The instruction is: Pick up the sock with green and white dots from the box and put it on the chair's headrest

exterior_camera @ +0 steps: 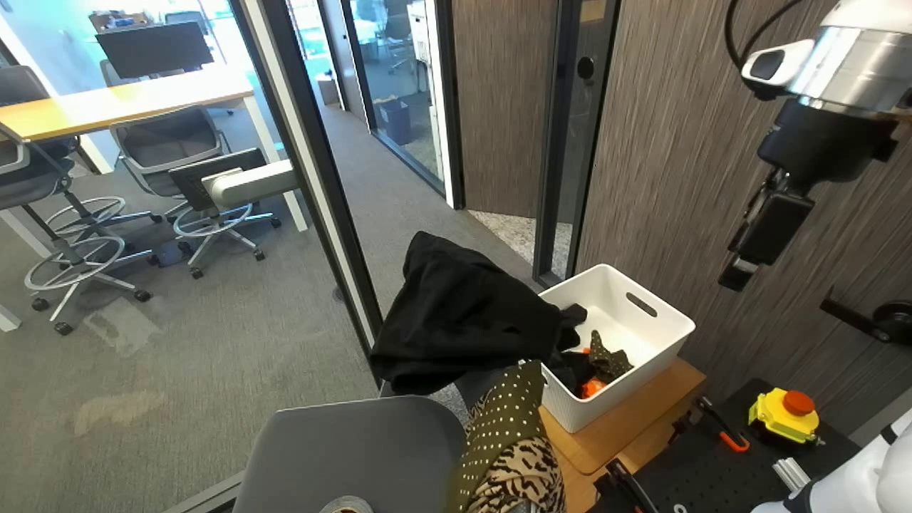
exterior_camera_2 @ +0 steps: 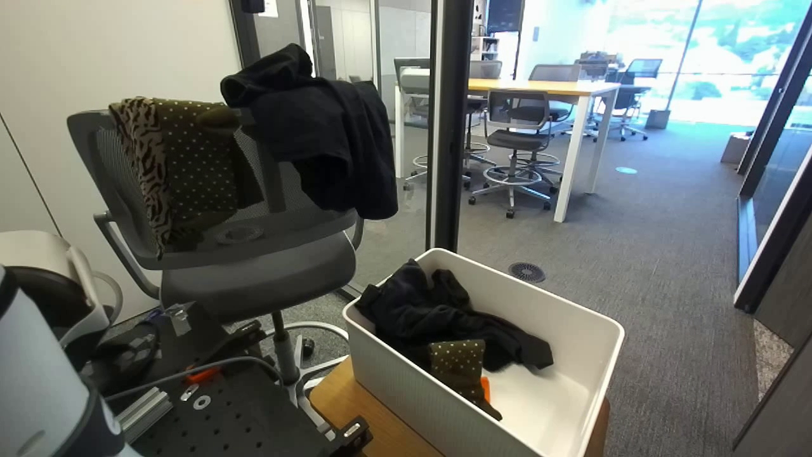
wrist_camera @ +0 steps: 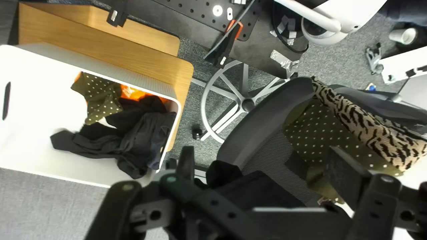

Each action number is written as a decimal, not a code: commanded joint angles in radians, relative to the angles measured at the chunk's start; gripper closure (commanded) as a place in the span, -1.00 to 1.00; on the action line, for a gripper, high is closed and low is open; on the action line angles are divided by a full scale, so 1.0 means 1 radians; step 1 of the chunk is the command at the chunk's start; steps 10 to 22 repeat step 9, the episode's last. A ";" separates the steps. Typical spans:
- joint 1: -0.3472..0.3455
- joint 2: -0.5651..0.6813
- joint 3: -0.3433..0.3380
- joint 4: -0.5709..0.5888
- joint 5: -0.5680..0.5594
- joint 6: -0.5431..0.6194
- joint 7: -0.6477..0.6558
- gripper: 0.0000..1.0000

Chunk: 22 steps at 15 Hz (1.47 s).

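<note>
The olive-green sock with white dots lies crumpled in the white box (exterior_camera: 605, 285) (exterior_camera_2: 545, 298) (wrist_camera: 43, 186); the sock shows in both exterior views (exterior_camera: 609, 362) (exterior_camera_2: 458, 368) and the wrist view (wrist_camera: 100, 96). Black cloth (exterior_camera: 470, 320) (exterior_camera_2: 330, 127) (wrist_camera: 257, 191) hangs over the chair's mesh backrest (exterior_camera_2: 89, 133) (wrist_camera: 257, 116), covering part of its top. Another dotted olive cloth (exterior_camera: 509, 413) (exterior_camera_2: 196, 158) (wrist_camera: 320, 133) and a tiger-patterned cloth (exterior_camera: 520, 470) (exterior_camera_2: 143, 146) (wrist_camera: 367, 123) also hang there. My gripper (exterior_camera: 737, 274) (wrist_camera: 267, 166) is open and empty, raised high near the wall, outside the box.
Black clothes (exterior_camera_2: 444, 311) (wrist_camera: 140, 140) and an orange item (exterior_camera: 593, 387) share the box. A wooden stand (exterior_camera: 641, 410) carries it. A black perforated platform (exterior_camera_2: 216, 412) with a yellow emergency stop (exterior_camera: 784, 420) is beside it. A wood-panelled wall (exterior_camera: 662, 157) stands behind the arm.
</note>
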State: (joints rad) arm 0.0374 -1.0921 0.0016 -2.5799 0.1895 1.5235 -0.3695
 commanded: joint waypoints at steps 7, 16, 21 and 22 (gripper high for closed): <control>0.024 -0.068 -0.013 -0.042 -0.069 0.000 0.148 -1.00; 0.026 -0.067 -0.013 -0.046 -0.069 0.000 0.147 -1.00; 0.026 -0.067 -0.013 -0.046 -0.069 0.000 0.147 -1.00; 0.026 -0.067 -0.013 -0.046 -0.069 0.000 0.147 -1.00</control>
